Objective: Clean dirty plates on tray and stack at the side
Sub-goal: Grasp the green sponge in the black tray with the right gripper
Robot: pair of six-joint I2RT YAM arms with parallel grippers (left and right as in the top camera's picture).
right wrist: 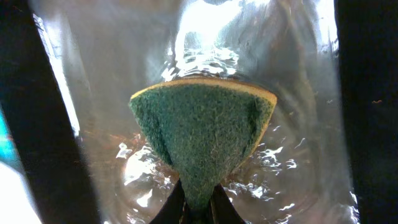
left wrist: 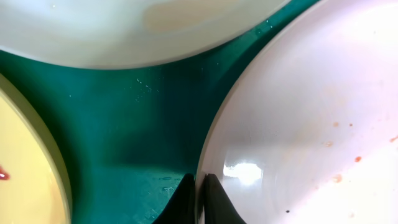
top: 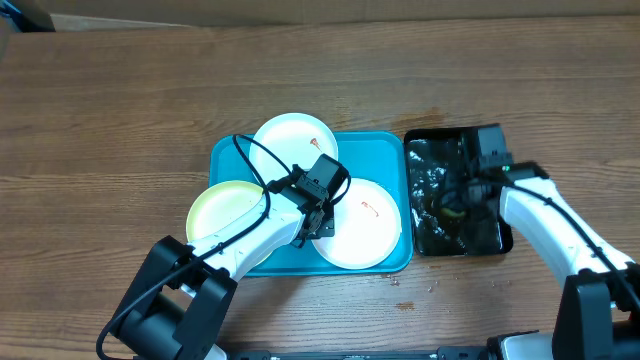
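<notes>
The cyan tray [top: 390, 150] holds three plates: a white one at the back [top: 290, 140], a pale yellow-green one at the left [top: 225, 205], and a white one with orange specks at the right [top: 365, 225]. My left gripper [top: 318, 222] is shut on the left rim of the right white plate [left wrist: 311, 124], one finger on each side of the rim [left wrist: 199, 186]. My right gripper [top: 450, 205] is shut on a green and yellow sponge [right wrist: 202, 134], held over the water in the black tray [top: 440, 235].
The black tray [right wrist: 25, 124] stands right of the cyan tray and holds rippling water. The brown wooden table [top: 100, 120] lies around both trays. The yellow-green plate overhangs the cyan tray's left edge.
</notes>
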